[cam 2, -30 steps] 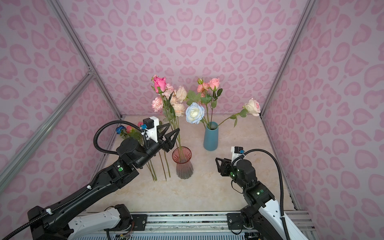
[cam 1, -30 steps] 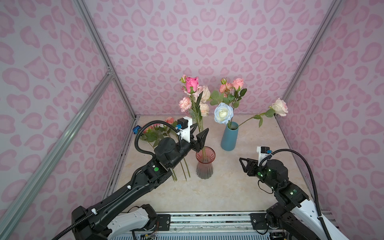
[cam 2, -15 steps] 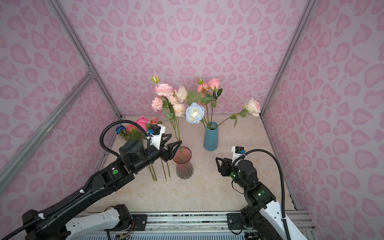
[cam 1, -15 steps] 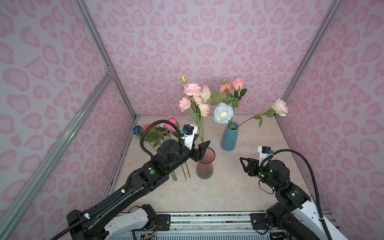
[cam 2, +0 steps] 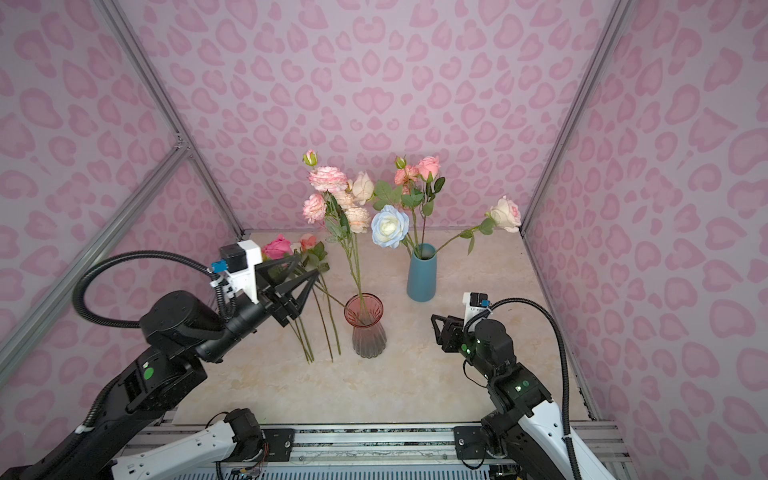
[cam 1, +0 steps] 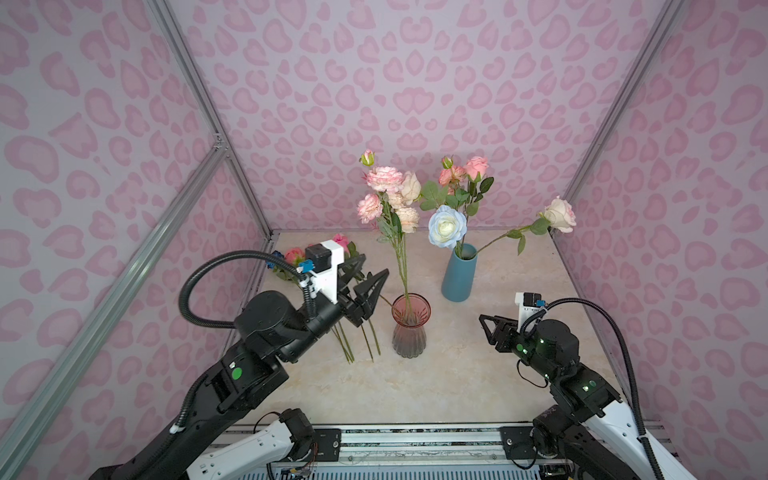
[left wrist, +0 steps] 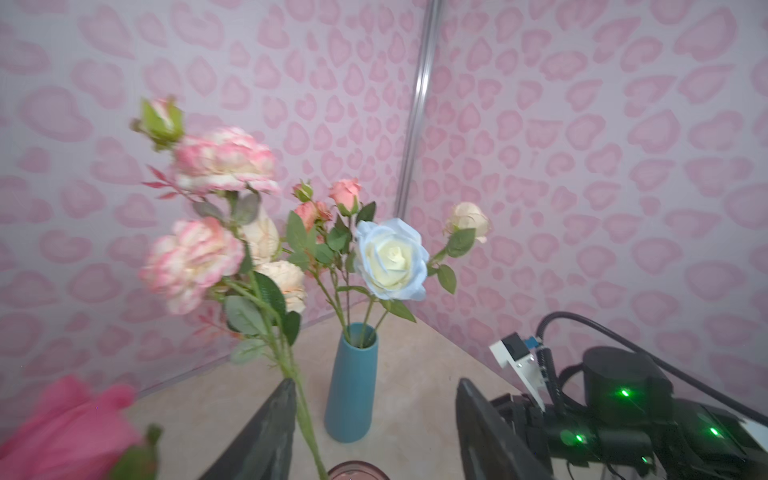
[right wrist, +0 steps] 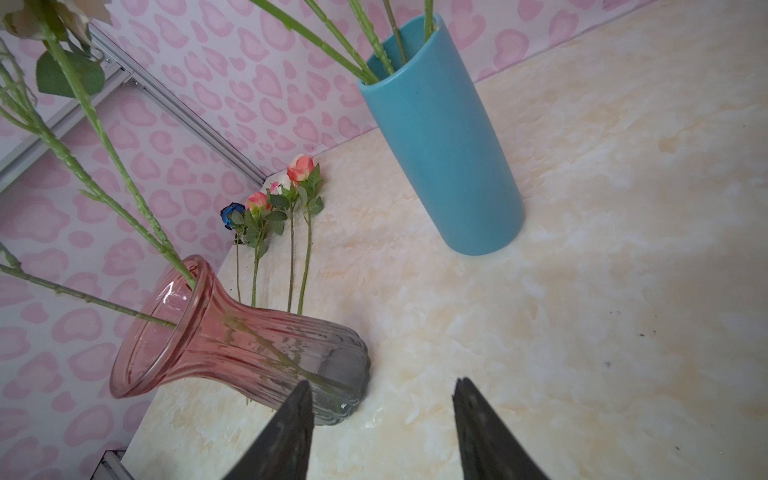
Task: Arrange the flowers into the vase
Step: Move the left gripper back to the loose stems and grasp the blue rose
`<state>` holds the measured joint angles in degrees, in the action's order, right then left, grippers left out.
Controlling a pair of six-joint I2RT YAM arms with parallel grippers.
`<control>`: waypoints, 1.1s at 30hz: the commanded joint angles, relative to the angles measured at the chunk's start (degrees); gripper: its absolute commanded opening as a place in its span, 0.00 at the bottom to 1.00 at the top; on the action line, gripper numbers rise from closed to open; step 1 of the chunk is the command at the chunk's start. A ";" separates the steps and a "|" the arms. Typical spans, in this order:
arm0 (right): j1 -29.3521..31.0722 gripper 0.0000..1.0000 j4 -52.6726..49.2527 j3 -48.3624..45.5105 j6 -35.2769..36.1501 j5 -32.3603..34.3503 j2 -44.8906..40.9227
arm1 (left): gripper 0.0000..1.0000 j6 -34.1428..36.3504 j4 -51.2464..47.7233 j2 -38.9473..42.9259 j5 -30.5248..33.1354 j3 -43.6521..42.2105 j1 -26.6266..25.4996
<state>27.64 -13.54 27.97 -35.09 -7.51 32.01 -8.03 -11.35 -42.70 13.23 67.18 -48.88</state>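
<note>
no readable text, labels, brands or numbers in any view

Pink rose (cam 2: pixel 277 246) toppled, now leans low from vase (cam 2: pixel 368 332) — L gripper (cam 2: pixel 307 265) backed off.

Both top views: high at the front, looking down toward back wall (cam 1: pixel 395 83). Right wrist cam low, close, left one higher; both share the blue vase (left wrist: pixel 351 386).

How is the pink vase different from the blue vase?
The pink vase is see-through ribbed glass; the blue vase is solid and smooth. The pink vase flares at its mouth; the blue vase narrows toward its mouth. Both stand upright and hold flowers.
</note>
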 commanded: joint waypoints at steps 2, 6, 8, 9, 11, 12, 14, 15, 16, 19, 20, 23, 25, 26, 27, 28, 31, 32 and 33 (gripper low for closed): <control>-0.02 0.55 -0.46 0.01 0.92 0.29 0.07 | 0.59 -4.80 -10.64 2.68 35.50 1.01 1.22; 0.04 0.53 1.12 -0.76 0.18 -0.16 0.53 | 0.59 -13.90 -18.96 5.07 41.87 -3.10 8.06; 0.03 0.53 1.46 -0.70 0.10 -0.57 0.97 | 0.56 -18.78 -21.78 6.70 38.66 -5.57 14.84; 0.00 0.53 1.43 -0.63 0.25 -0.66 1.07 | 0.56 -20.13 -22.16 7.15 36.38 -6.74 18.30; -0.05 0.53 1.18 -0.55 0.53 -0.77 1.04 | 0.54 -22.87 -23.57 6.37 28.60 -8.73 25.90; -0.04 0.53 1.12 -0.54 0.63 -0.84 1.04 | 0.54 -23.93 -23.86 5.35 24.68 -9.39 28.64; -0.06 0.53 0.66 -0.43 1.07 -0.84 0.82 | 0.53 -25.63 -22.96 2.45 16.06 -11.32 34.30; -0.12 0.53 0.53 -0.46 1.24 -0.73 0.76 | 0.53 -26.08 -21.91 0.92 12.56 -12.37 36.81; -0.13 0.53 0.53 -0.62 1.24 -0.75 0.54 | 0.53 -26.90 -20.34 -1.33 7.73 -13.74 39.89; -0.22 0.53 1.22 -1.46 0.67 -1.18 0.34 | 0.53 -30.67 -15.05 -9.03 -6.86 -16.81 47.98; -0.26 0.53 1.64 -1.83 0.41 -1.41 0.42 | 0.54 -31.69 -13.38 -12.01 -8.57 -17.49 49.05; -0.22 0.53 3.17 -3.01 -0.71 -2.34 0.86 | 0.56 -33.61 -8.85 -20.80 -9.66 -19.27 50.13; -0.22 0.53 4.19 -3.82 -1.42 -3.07 1.29 | 0.56 -34.76 -6.68 -27.43 -11.19 -19.47 50.64; -0.22 0.53 4.54 -4.04 -1.47 -3.28 1.47 | 0.56 -34.96 -5.57 -29.73 -11.60 -19.62 50.70; -0.27 0.53 4.66 -4.23 -1.56 -3.38 1.61 | 0.56 -35.19 -4.75 -31.87 -11.54 -19.58 50.73; -0.31 0.53 4.67 -4.32 -1.46 -3.30 1.65 | 0.56 -35.18 -4.20 -34.16 -10.86 -19.43 50.73; -0.46 0.53 4.41 -4.41 -0.63 -2.86 1.72 | 0.56 -34.39 -3.14 -40.16 -9.34 -18.53 51.03; -0.55 0.53 4.39 -4.29 -0.31 -2.84 1.66 | 0.56 -34.37 -2.24 -42.21 -10.18 -18.26 51.23; -0.70 0.53 4.26 -4.24 -0.15 -2.84 1.80 | 0.56 -34.46 -1.22 -44.05 -11.37 -17.98 51.34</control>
<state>27.20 -10.57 23.81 -35.94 -10.13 33.69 -41.91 -16.97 -83.55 3.81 48.18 2.13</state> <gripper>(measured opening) 0.532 0.563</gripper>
